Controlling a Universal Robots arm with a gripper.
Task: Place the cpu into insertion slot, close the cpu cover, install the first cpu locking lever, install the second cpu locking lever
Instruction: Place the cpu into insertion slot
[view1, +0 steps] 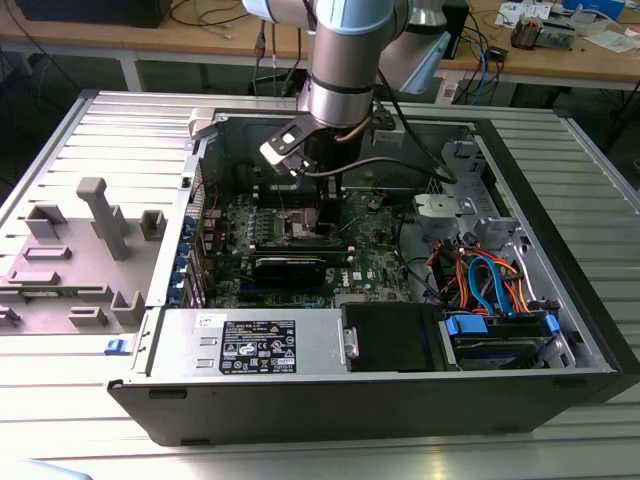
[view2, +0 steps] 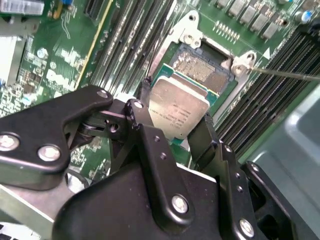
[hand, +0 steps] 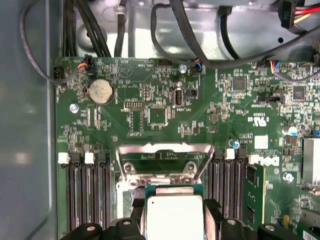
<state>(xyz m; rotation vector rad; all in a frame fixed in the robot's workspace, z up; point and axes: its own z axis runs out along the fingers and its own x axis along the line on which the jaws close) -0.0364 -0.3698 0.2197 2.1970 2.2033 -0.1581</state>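
Note:
My gripper (view2: 176, 114) is shut on the cpu (view2: 177, 107), a flat square chip with a silvery-tan top, pinched by its edges between the two black fingers (view2: 142, 100). The chip hangs tilted just over the near part of the insertion slot (view2: 202, 67), whose field of gold contacts lies bare. The cpu cover (hand: 165, 148), a silvery frame plate, stands lifted open at the slot's far side. In the first wrist view the cpu (hand: 174, 215) sits between the fingers, just short of that frame. In the exterior view the gripper (view1: 308, 208) is down inside the case over the motherboard.
Long black memory slots (hand: 85, 195) flank the socket on both sides. A thin metal lever (view2: 290, 75) sticks out beside the socket. Cables (hand: 165, 35) run along the case wall. The power supply (view1: 250, 345) and drive bay (view1: 500, 330) fill the case's near side.

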